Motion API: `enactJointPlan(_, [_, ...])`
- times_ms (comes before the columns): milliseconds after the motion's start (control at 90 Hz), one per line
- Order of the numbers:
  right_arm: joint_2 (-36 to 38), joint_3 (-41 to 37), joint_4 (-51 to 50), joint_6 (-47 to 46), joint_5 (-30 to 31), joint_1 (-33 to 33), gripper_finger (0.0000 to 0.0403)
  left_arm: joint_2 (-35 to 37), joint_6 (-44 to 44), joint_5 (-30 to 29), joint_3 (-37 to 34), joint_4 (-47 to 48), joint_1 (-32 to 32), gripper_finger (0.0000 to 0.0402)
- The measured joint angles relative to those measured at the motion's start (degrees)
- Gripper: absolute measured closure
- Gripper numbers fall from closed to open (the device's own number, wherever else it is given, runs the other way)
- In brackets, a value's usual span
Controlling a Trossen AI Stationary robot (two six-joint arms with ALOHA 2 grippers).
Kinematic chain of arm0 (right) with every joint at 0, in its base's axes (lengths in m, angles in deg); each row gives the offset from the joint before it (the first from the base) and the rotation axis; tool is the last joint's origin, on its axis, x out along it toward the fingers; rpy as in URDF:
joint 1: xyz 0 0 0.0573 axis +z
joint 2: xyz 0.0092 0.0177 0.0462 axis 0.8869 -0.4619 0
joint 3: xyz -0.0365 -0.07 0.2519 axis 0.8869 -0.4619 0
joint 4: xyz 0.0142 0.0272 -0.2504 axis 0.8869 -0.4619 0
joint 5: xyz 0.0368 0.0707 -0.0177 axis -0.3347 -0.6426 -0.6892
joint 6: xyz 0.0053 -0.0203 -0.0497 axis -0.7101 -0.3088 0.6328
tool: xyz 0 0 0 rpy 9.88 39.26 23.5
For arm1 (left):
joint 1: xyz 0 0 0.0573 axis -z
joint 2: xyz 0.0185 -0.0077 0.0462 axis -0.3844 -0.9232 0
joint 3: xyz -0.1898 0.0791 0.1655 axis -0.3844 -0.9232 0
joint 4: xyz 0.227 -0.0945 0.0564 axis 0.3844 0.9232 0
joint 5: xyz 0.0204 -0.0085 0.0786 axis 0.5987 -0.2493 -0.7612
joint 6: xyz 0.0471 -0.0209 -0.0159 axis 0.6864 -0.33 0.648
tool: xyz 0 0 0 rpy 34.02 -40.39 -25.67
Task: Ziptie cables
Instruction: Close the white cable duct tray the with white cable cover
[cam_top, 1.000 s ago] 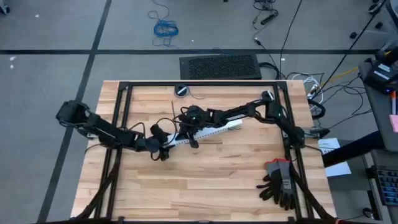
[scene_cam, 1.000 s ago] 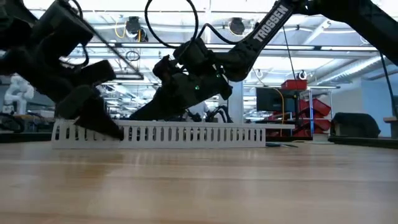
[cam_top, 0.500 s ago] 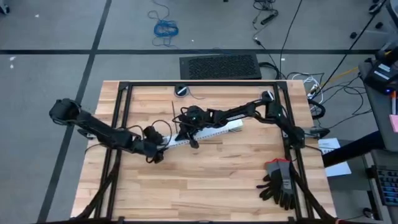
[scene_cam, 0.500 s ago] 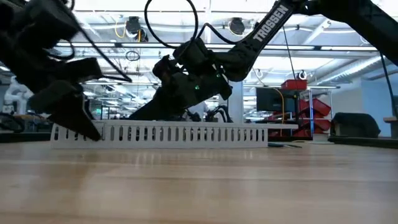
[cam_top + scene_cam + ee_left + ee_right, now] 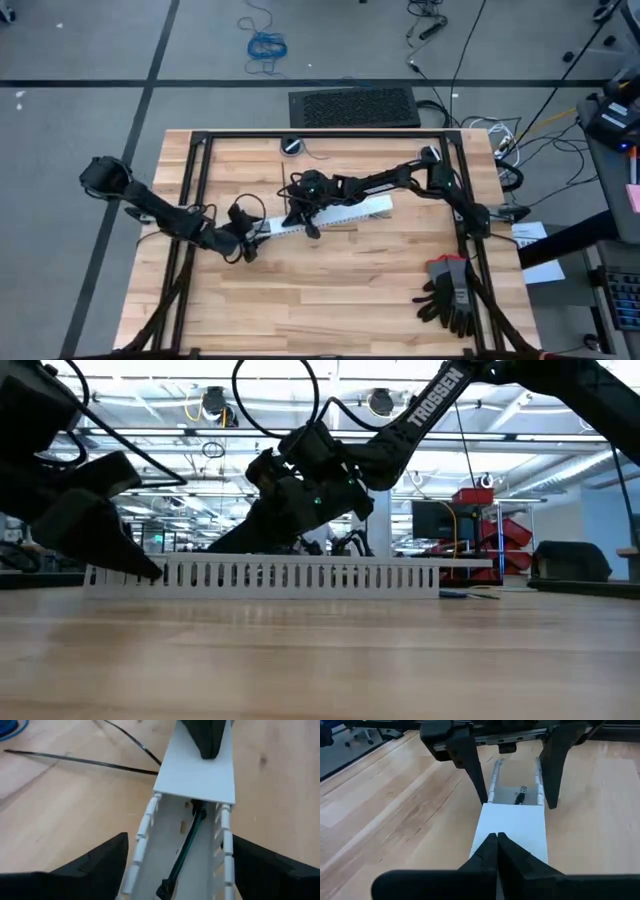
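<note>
A white slotted duct lies slantwise mid-table, its far part covered by a white lid. A dark greenish cable lies in the open channel. My right gripper is shut, its tips on the lid. My left gripper is open at the duct's left end, one finger beside each slotted wall. Two thin dark zipties lie flat on the wood beyond the duct. My right gripper presses its shut fingertips down on the lid's flat top, a little back from the lid's open edge. The fingers slant down from the table's right and lie along the duct. The lid sits on the duct, which rests on the table. My left gripper: I cannot tell whether its fingers touch the duct's walls.
Black gloves lie at the near right corner. A small round fitting sits at the far edge. Black frame rails run along both sides of the table.
My left gripper has drawn back along the duct toward the table's left edge, staying low and open, and now stands at the duct's left end.
</note>
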Motion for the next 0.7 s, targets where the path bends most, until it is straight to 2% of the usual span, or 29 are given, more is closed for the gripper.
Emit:
enactJointPlan(200, [0.0, 0.0, 0.1, -0.4, -0.2, 0.0, 0.0403, 0.0, 1.4, -0.2, 0.0, -0.6, 0.0, 0.0093])
enactJointPlan(489, [-0.2, -0.1, 0.7, 0.2, 0.1, 0.8, 0.0403, 0.0, 1.4, -0.2, 0.0, -0.8, 0.0, 0.0131])
enactJointPlan(700, [-2.3, -0.2, 6.6, -2.0, -0.4, 0.9, 0.0403, -0.2, 1.3, 0.3, -0.2, -2.0, 0.0, 0.0134])
